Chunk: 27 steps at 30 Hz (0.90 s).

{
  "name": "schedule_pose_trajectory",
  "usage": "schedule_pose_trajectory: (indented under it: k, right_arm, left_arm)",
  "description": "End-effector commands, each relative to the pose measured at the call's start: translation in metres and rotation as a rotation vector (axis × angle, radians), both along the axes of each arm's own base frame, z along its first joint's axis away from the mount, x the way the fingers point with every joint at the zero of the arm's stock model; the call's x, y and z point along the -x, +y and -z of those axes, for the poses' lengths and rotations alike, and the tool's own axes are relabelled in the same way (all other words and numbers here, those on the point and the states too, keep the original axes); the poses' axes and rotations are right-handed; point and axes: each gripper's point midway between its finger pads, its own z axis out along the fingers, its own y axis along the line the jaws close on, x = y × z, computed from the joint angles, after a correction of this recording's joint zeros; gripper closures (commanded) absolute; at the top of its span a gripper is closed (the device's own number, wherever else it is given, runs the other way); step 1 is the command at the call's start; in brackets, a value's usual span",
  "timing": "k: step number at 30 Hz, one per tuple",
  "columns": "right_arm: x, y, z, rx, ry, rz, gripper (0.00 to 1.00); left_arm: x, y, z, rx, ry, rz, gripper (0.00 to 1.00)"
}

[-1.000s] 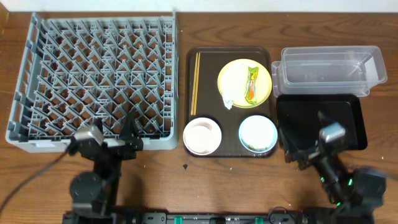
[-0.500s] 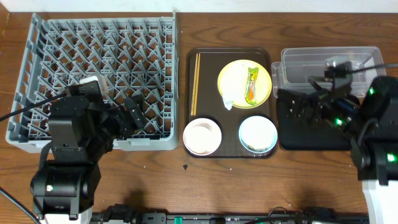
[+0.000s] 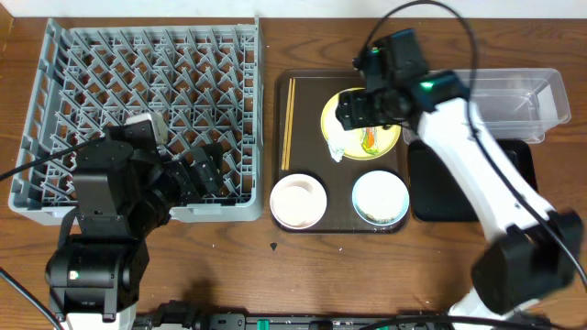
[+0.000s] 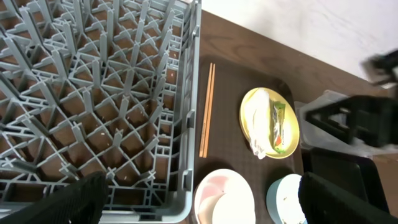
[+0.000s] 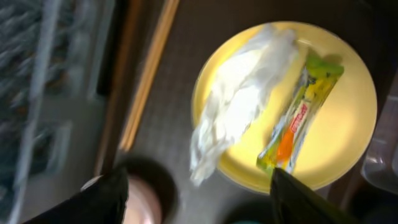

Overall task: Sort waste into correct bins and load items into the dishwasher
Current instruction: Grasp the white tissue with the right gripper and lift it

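The yellow plate (image 5: 336,93) holds the crumpled white tissue (image 5: 239,102) and the yellow-green wrapper (image 5: 298,118). It sits on the brown tray (image 3: 307,137) beside the chopsticks (image 3: 289,124). My right gripper (image 3: 363,114) hovers over the plate, open and empty; in its wrist view (image 5: 199,202) the jaws stand wide apart. The white bowl (image 3: 298,201) and the light blue bowl (image 3: 381,197) are at the tray's front. My left gripper (image 3: 196,172) is open and empty above the front right of the grey dish rack (image 3: 92,92). Its wrist view (image 4: 211,205) shows the rack (image 4: 93,93), plate (image 4: 252,102) and both bowls.
The clear tub (image 3: 518,96) stands at the back right, with the black tray (image 3: 527,160) in front of it, partly under my right arm. A small dark speck (image 3: 273,246) lies on the wooden table in front of the brown tray.
My right arm swung from the table's front, over the black tray, to above the yellow plate. My left arm rose to the rack's front edge, then held still.
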Motion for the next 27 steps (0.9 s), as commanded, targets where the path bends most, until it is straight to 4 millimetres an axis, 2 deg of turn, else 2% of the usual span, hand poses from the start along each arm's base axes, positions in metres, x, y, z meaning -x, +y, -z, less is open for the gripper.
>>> schedule_pose_trajectory:
  k: [1,3,6,11,12,13,14,15,16,17,18,21,22,23,25,27]
  right_arm:
    - [-0.031,0.001,0.031,0.074,-0.024,0.117,0.32]
    - [-0.041,0.006,0.051,0.082,-0.021,0.123,0.38]
    - [-0.05,0.01,0.084,0.078,0.017,0.161,0.39]
    - [-0.053,0.013,0.135,0.098,0.082,0.183,0.44]
    - [-0.052,0.013,0.142,0.104,0.092,0.182,0.48]
    - [-0.051,0.013,0.155,0.108,0.115,0.196,0.58]
    - [-0.051,0.013,0.158,0.109,0.12,0.197,0.66]
    - [-0.051,0.012,0.159,0.11,0.122,0.197,0.78]
    - [-0.051,0.011,0.157,0.108,0.12,0.199,0.9]
    - [-0.052,0.011,0.154,0.103,0.118,0.2,0.94]
    - [-0.054,0.01,0.139,0.084,0.103,0.204,0.99]
    - [-0.056,0.005,0.104,0.039,0.066,0.214,0.99]
    - [-0.058,0.0,0.087,0.019,0.045,0.227,0.99]
    - [-0.059,-0.009,0.061,-0.007,0.013,0.249,0.99]
    - [-0.061,-0.029,0.029,-0.039,-0.025,0.309,0.99]
    - [-0.062,-0.047,0.009,-0.065,-0.044,0.37,0.99]
  left_arm:
    - [0.001,-0.001,-0.009,0.004,-0.021,0.01,0.02]
    - [0.0,-0.001,-0.009,0.004,-0.02,0.01,0.02]
    - [0.0,-0.001,-0.009,0.004,-0.02,0.01,0.02]
    - [0.0,-0.001,-0.009,0.004,-0.02,0.01,0.02]
    - [0.0,-0.001,-0.009,0.004,-0.02,0.01,0.02]
    - [0.0,-0.001,-0.009,0.004,-0.02,0.01,0.02]
    - [0.001,-0.001,-0.009,0.004,-0.021,0.01,0.02]
    - [0.0,-0.001,-0.009,0.004,-0.02,0.01,0.02]
    - [0.0,-0.001,-0.009,0.004,-0.02,0.01,0.02]
    - [0.0,-0.001,-0.009,0.004,-0.02,0.01,0.02]
    - [0.0,-0.001,-0.009,0.004,-0.02,0.01,0.02]
    - [0.0,-0.001,-0.009,0.004,-0.02,0.01,0.02]
    - [0.0,-0.001,-0.009,0.004,-0.02,0.01,0.02]
    - [0.0,-0.001,-0.009,0.004,-0.02,0.01,0.02]
    - [0.0,-0.001,-0.009,0.004,-0.02,0.01,0.02]
    - [0.0,-0.001,-0.009,0.004,-0.02,0.01,0.02]
